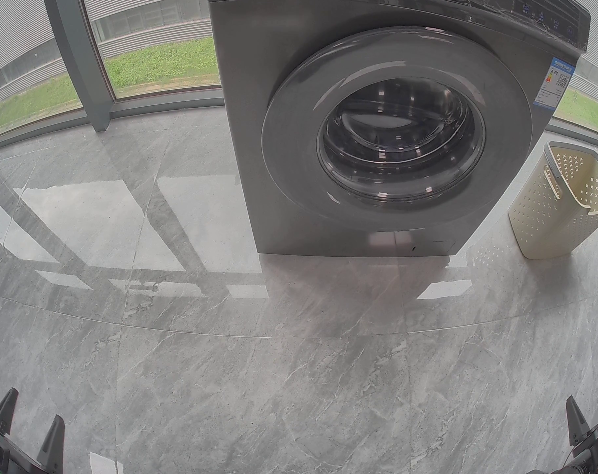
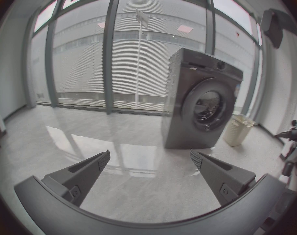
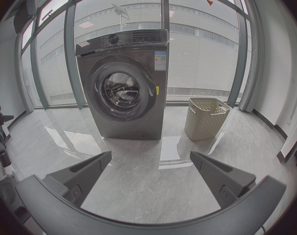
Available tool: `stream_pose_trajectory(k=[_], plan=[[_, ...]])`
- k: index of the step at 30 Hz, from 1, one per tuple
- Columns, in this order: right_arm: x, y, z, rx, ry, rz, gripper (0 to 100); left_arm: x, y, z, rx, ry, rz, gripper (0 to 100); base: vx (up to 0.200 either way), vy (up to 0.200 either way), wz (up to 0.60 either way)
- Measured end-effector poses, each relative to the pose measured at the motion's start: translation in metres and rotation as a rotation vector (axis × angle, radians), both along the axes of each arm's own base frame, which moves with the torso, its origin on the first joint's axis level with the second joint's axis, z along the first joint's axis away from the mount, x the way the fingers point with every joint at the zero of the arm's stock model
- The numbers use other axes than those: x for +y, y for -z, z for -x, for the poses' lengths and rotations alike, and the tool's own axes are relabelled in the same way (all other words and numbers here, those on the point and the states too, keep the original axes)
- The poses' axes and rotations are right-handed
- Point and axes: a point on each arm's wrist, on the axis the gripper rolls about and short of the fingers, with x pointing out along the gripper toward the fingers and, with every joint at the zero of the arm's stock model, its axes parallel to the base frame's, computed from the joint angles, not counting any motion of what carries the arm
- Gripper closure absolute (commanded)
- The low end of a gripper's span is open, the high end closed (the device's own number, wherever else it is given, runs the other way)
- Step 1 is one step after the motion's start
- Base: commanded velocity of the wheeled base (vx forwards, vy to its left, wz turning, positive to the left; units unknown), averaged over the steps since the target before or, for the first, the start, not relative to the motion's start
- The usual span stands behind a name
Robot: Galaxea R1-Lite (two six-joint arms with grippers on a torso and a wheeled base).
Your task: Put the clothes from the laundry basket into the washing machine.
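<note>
A grey front-loading washing machine [image 1: 391, 120] stands ahead on the floor with its round door [image 1: 399, 138] shut. To its right sits a cream perforated laundry basket [image 1: 565, 199]; what lies inside it is hidden. The same machine [image 3: 124, 84] and basket [image 3: 205, 118] appear in the right wrist view, and farther off the machine [image 2: 200, 103] and basket [image 2: 237, 129] in the left wrist view. My left gripper [image 1: 28, 422] is low at the near left, open and holding nothing. My right gripper [image 1: 592, 406] is low at the near right, also open with nothing in it.
Glossy grey marble floor [image 1: 246, 363] stretches between me and the machine. Tall windows with dark frames [image 1: 82, 54] run behind the machine. A wall and curtain [image 3: 253, 66] stand to the right of the basket.
</note>
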Motion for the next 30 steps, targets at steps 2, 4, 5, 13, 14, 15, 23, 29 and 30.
stream_pose_trajectory(k=[2,4,5,13,14,15,23,29,30], plan=[[0.0,0.0,0.0,0.0,0.0,0.0,0,0.002,0.002,0.0,0.013,-0.082,-0.02,0,0.0,-0.2,0.0],[0.0,0.0,0.0,0.0,0.0,0.0,0,0.003,0.004,0.0,0.03,-0.131,-0.033,0,0.0,-0.2,0.0],[0.0,0.0,0.0,0.0,0.0,0.0,0,0.003,0.004,0.0,0.036,-0.147,-0.039,0,0.0,-0.2,0.0],[0.0,0.0,0.0,0.001,-0.004,0.008,0,0.003,0.007,0.0,0.06,-0.131,-0.067,0,0.0,-0.2,0.0],[0.0,0.0,0.0,0.002,-0.005,0.009,0,0.003,0.007,0.0,0.06,-0.13,-0.068,0,0.0,-0.2,0.0],[0.0,0.0,0.0,0.002,-0.01,0.011,0,0.003,0.007,0.0,0.06,-0.13,-0.07,0,0.0,-0.2,0.0],[0.001,-0.006,0.0,-0.057,-0.024,-0.008,0,0.003,0.007,0.0,0.062,-0.127,-0.079,0,0.0,-0.175,0.0],[0.001,-0.03,0.003,-0.115,-0.104,-0.022,0,0.003,0.007,0.0,0.061,-0.126,-0.082,0,0.0,0.0,0.0],[0.002,-0.033,0.002,-0.101,-0.126,-0.029,0,0.003,0.007,0.0,0.061,-0.126,-0.082,0,0.0,0.0,0.0]])
